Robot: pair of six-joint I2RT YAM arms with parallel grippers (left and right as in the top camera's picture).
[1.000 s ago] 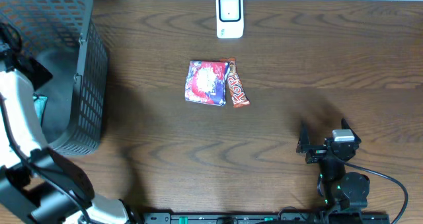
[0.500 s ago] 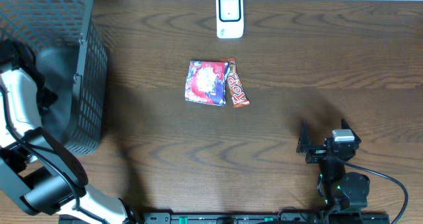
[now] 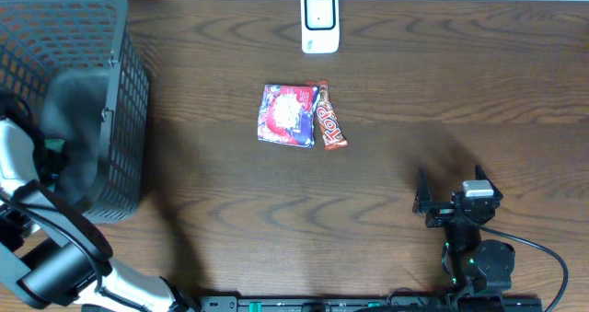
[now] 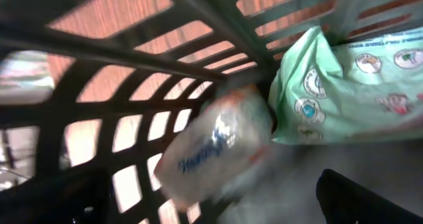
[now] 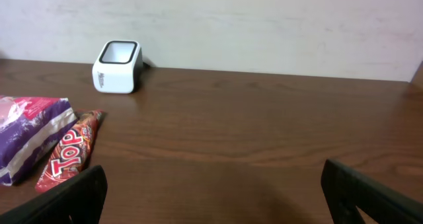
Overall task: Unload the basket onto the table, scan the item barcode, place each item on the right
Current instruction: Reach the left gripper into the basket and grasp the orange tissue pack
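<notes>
The white barcode scanner (image 3: 319, 22) stands at the table's far edge and also appears far left in the right wrist view (image 5: 117, 67). Just in front of it lie a purple snack packet (image 3: 289, 115) and a red Top bar (image 3: 330, 128), side by side. My left gripper (image 4: 211, 211) is open inside the black mesh basket (image 3: 120, 91), over a white wrapped packet (image 4: 218, 148) and a green pouch (image 4: 350, 85); it grips nothing. My right gripper (image 5: 218, 204) rests open and empty low at the front right (image 3: 451, 206).
The basket fills the table's left end, and its mesh walls (image 4: 132, 59) close round the left gripper. The pale wall (image 5: 264, 19) runs behind the scanner. Bare dark wood (image 3: 460, 100) lies between the two items and my right arm.
My left arm has reached deeper into the basket. The right arm and the items on the table have not moved.
</notes>
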